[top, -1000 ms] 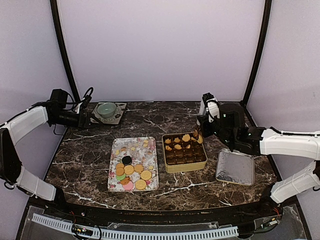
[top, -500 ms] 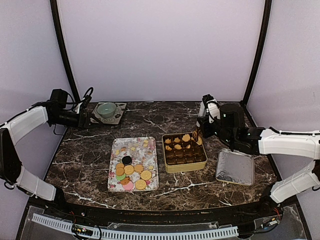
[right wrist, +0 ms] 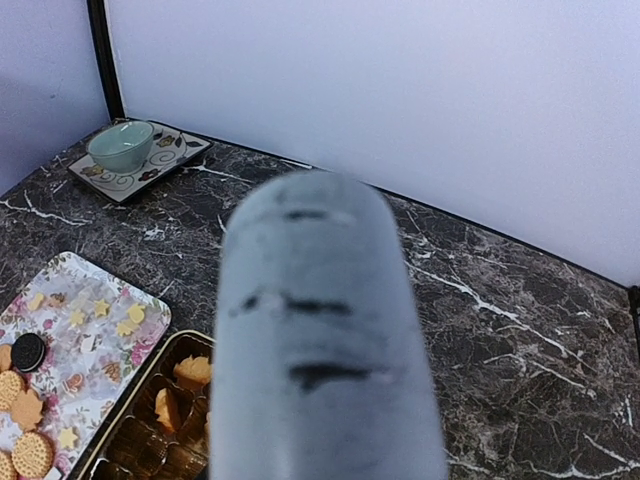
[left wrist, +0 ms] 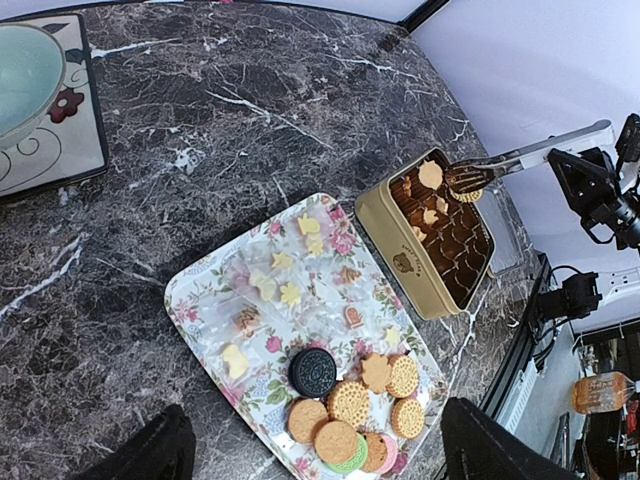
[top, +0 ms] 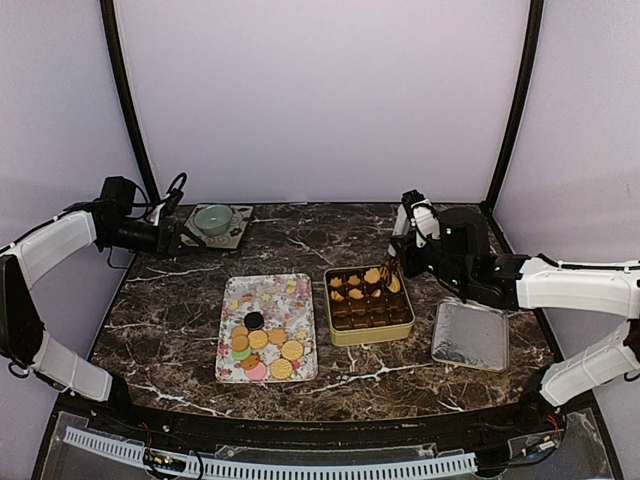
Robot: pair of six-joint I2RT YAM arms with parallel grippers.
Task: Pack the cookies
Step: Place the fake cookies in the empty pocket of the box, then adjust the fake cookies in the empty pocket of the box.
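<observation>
Round golden cookies (top: 262,345), with a pink, a green and a dark one, lie at the near end of the flowered tray (top: 268,290); they also show in the left wrist view (left wrist: 350,410). The gold tin (top: 370,338) of brown paper cups holds a few cookies (top: 352,283) in its far rows. My right gripper (top: 410,235) is shut on metal tongs (top: 394,260), whose tips are parted at a golden cookie (left wrist: 465,180) in the tin's far right corner. The tongs (right wrist: 325,340) block most of the right wrist view. My left gripper (top: 165,240) is open and empty, high at the far left.
The tin's lid (top: 471,335) lies flat to the right of the tin. A pale green bowl (top: 214,217) stands on a patterned square plate (top: 236,236) at the back left. Small pale shaped sweets (left wrist: 280,285) lie scattered on the tray's far half.
My right arm has barely moved, keeping the tongs' tips over the tin's far right corner. The left arm has not moved.
</observation>
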